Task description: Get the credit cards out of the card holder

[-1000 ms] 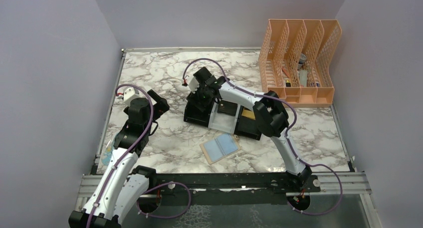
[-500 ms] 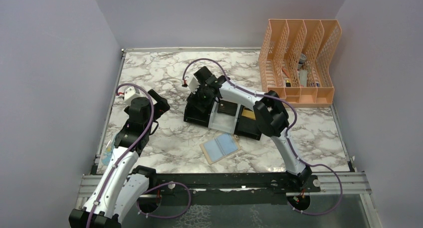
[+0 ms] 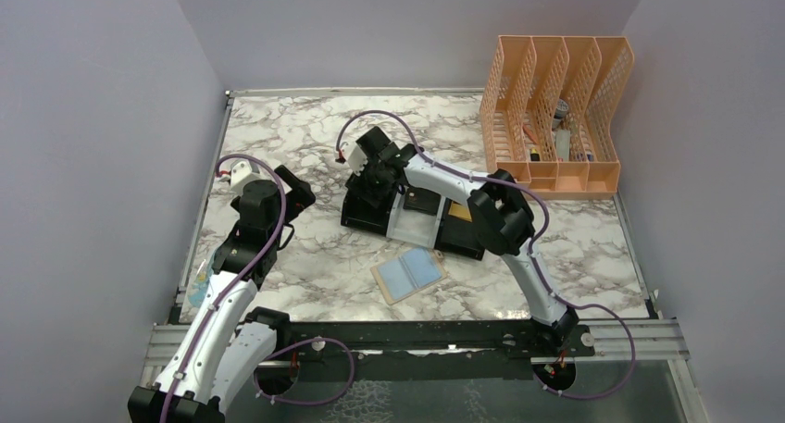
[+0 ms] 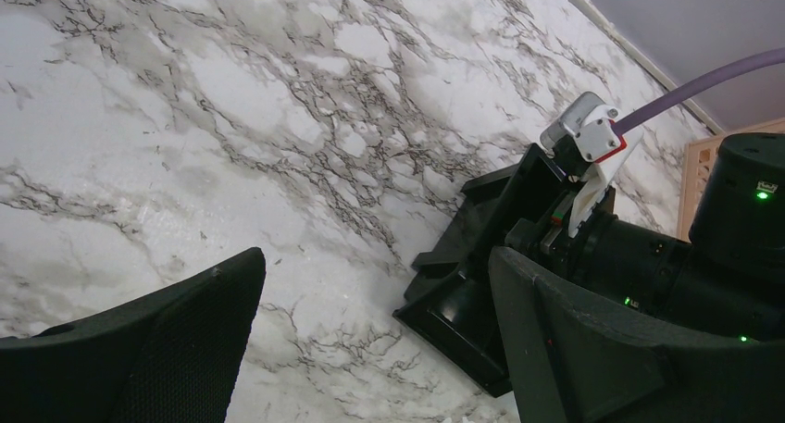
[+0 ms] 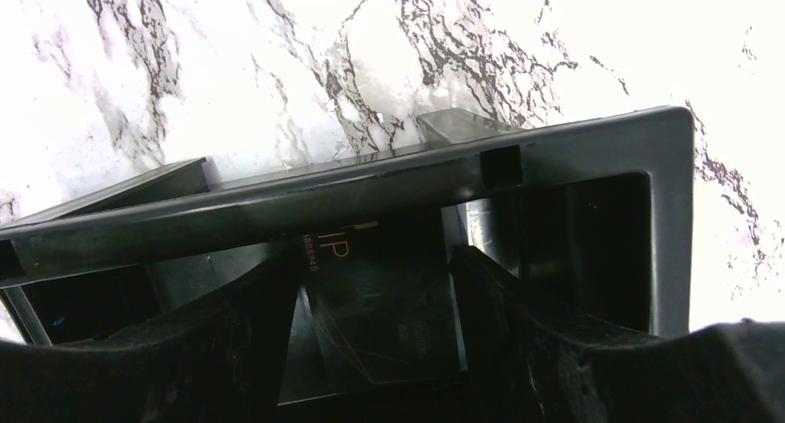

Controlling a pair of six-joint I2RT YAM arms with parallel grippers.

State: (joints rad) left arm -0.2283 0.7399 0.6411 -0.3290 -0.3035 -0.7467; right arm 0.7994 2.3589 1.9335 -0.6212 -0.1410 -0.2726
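right tool [image 5: 370,266]: astride dark credit card [image 5: 380,330] in black bin [image 5: 370,196], likely drop-off; gripping or not, can't tell
left tool [image 4: 375,266]: wide, empty, bin's 9 o'clock

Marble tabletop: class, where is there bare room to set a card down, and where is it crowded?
Bare: the far strip between the back wall and the bins, and the patch between the left tool and the black bin. Crowded: around the bins, the right tool and the card holder.

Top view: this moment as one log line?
right tool: at black bin, dark card between fingers | left tool: open | card holder: open on table
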